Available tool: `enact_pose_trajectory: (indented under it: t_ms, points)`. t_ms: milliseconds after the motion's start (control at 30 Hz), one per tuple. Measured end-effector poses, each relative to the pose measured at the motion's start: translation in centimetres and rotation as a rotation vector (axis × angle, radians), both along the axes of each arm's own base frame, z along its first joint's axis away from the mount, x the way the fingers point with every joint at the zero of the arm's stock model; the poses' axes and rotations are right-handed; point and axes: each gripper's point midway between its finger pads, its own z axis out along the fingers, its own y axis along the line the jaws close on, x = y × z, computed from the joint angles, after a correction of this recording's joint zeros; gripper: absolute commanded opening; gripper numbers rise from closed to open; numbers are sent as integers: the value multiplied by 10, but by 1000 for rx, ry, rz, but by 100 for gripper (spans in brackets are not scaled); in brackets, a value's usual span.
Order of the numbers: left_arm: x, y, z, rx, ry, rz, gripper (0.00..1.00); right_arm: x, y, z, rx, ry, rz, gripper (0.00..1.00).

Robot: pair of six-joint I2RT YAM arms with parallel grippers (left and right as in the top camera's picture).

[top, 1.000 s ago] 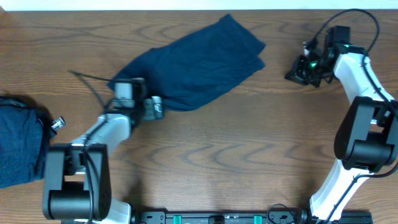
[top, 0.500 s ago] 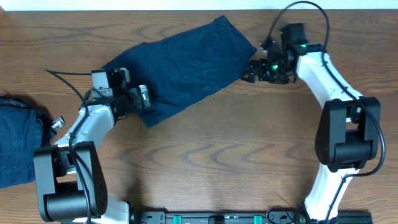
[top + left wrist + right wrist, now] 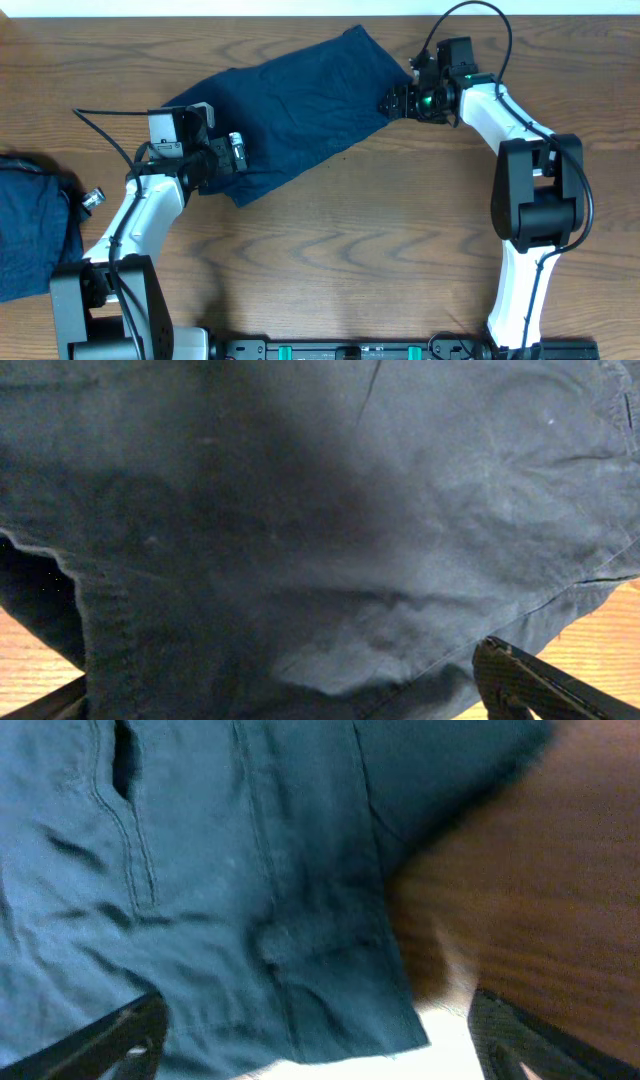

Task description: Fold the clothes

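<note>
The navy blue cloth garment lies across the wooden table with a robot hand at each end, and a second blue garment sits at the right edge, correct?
No: the overhead view shows the second blue garment at the left edge of the wooden table. The navy blue cloth garment does have the left hand and right hand at its ends.

A blue garment (image 3: 220,890) fills the frame from 6 to 12 o'clock, with a pocket slit (image 3: 122,760) at 11. The brown table (image 3: 540,880) lies at 3. The right tool (image 3: 330,1038) has its fingers spread at 5 and 7.
</note>
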Motion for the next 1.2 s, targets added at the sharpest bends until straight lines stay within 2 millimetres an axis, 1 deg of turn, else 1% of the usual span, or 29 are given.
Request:
enact_pose_trajectory:
  t_ms: [67, 100, 133, 167, 200, 267, 300, 333, 400, 733, 867, 1067, 1200]
  points:
    - [0, 0, 0, 1, -1, 0, 98, -1, 2, -1, 6, 5, 0, 74]
    - [0, 0, 0, 1, 0, 0, 98, -1, 4, -2, 13, 11, -1, 73]
    - [0, 0, 0, 1, -1, 0, 98, -2, 5, -3, 18, 16, 0, 66]
    - [0, 0, 0, 1, -2, 0, 98, -2, 7, -3, 19, 15, 5, 56]
    - [0, 0, 0, 1, -2, 0, 98, -3, 8, -4, 18, 17, 10, 39]
    - [0, 0, 0, 1, -2, 0, 98, -6, 11, -8, 23, 37, 8, 16]
    - [1, 0, 0, 1, -3, 0, 98, -9, 12, -12, 27, 49, 11, 7]
    - [1, 0, 0, 1, -3, 0, 98, -10, 13, -14, 32, 57, 11, 1]
    - [1, 0, 0, 1, -3, 0, 98, -12, 15, -17, 43, 69, 10, 1]
    - [0, 0, 0, 1, 0, 0, 98, -14, 14, -17, 49, 84, 8, 1]
    - [-2, 0, -2, 1, 12, -1, 98, -17, 9, -16, 54, 114, -2, 1]
    - [-8, 0, -16, 6, 60, -14, 98, -17, 4, -16, 68, 127, -10, 1]
    - [-9, -1, -17, 11, 61, -25, 98, -17, 4, -16, 69, 128, -10, 1]
